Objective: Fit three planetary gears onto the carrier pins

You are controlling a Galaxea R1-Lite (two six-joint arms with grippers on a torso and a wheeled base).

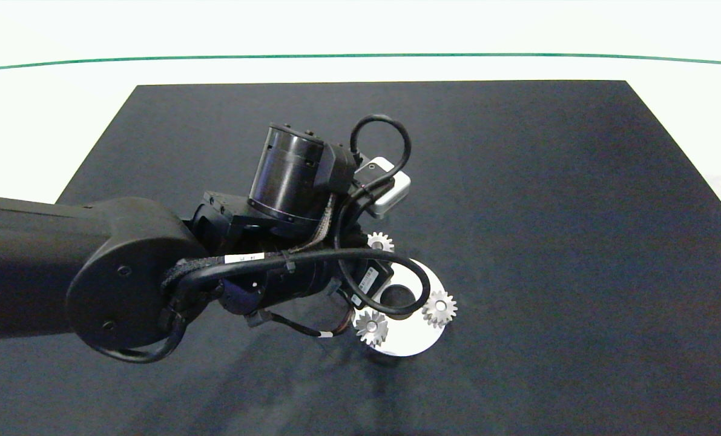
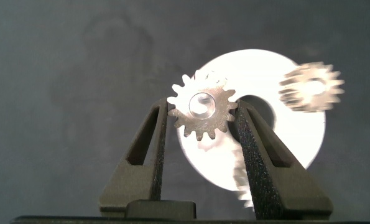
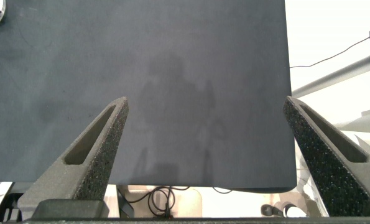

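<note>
Gears: two on the white disc [image 1: 418,345], a third held above it. One [image 1: 439,308] sits at the disc's right edge, one [image 1: 372,327] at its near-left edge, and the third [image 1: 381,242] is above its far edge, half hidden by the left arm.
Held gear: in the left wrist view the third gear [image 2: 202,110] is held up over the disc, its bore bright inside.
Left gripper [image 2: 201,121]: fingers [image 2: 152,146] pressed against the teeth on both sides of that gear, clamped on it.
Disc: flat on the dark mat [image 1: 548,181], large hole [image 1: 398,298] in the middle.
Left arm [image 1: 124,272]: reaches in from the left, wrist above the disc.
Right gripper [image 3: 206,124]: fingers wide apart, holding nothing, over bare mat at the mat's edge; not in the head view.
</note>
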